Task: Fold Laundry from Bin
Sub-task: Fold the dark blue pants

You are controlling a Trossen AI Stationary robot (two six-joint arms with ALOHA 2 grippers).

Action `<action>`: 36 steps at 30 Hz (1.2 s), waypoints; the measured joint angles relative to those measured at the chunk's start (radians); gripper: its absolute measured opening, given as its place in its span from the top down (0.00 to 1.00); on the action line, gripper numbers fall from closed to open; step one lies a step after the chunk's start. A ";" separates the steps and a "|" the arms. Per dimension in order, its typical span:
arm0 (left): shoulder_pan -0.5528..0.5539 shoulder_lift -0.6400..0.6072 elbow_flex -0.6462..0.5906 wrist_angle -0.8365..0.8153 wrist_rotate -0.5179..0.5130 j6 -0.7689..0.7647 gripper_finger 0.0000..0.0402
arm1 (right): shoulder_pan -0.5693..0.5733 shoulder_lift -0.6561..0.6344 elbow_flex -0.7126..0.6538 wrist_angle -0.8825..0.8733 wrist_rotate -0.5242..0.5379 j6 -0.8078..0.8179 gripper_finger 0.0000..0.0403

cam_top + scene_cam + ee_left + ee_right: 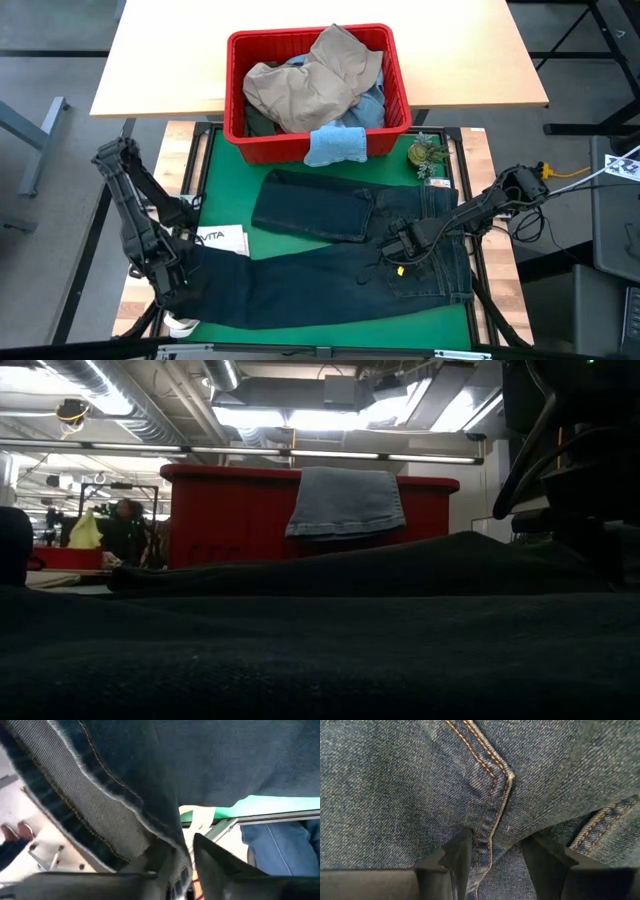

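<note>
your dark navy jeans [340, 275] lie spread across the green mat [225, 190] on the desk [480, 160], waist toward 3 o'clock, one leg folded back up toward 12 and the other running out to 9. the right gripper [397, 262] sits on the seat of the jeans near the waistband, and in its wrist view the fingers [455, 857] straddle a raised ridge of denim along the orange-stitched seam, open around that fold. the left gripper [180, 278] is at the hem end of the long leg, at about 8 o'clock on the mat; its fingers [220, 865] have the turned-back hem between them, grasping the cloth. the red bin [318, 135] stands at 12 o'clock, with a khaki piece [315, 85] heaped on top and a small light blue cloth [335, 145] hanging over its near rim. the white tote bag [222, 240] is half covered by the jeans leg. from the low camera you see mostly dark denim in front, so neither gripper can be made out there, and what lies under the khaki piece in the bin is hidden.
</note>
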 joint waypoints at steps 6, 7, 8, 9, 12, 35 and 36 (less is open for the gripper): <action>-0.003 0.016 0.000 0.018 0.005 0.053 0.99 | 0.000 0.000 0.000 0.001 0.001 0.000 0.58; -0.001 0.016 0.000 0.027 0.010 0.060 0.99 | 0.000 0.000 0.000 0.001 0.001 0.000 0.58; 0.001 0.015 0.000 0.043 0.012 0.064 0.99 | 0.000 0.000 0.000 0.001 0.001 0.000 0.58; 0.003 0.013 0.000 0.060 0.016 0.065 0.99 | 0.000 0.000 0.000 0.001 0.001 0.000 0.58; 0.005 0.012 0.000 0.110 0.025 0.071 0.99 | 0.000 0.000 0.000 0.001 0.001 0.000 0.58; 0.167 0.012 0.000 0.725 -0.674 0.698 1.00 | -0.001 0.000 0.000 0.004 -0.009 0.008 0.58; 0.190 0.014 0.000 0.748 -0.676 0.739 1.00 | -0.001 0.000 0.000 0.003 -0.010 0.008 0.58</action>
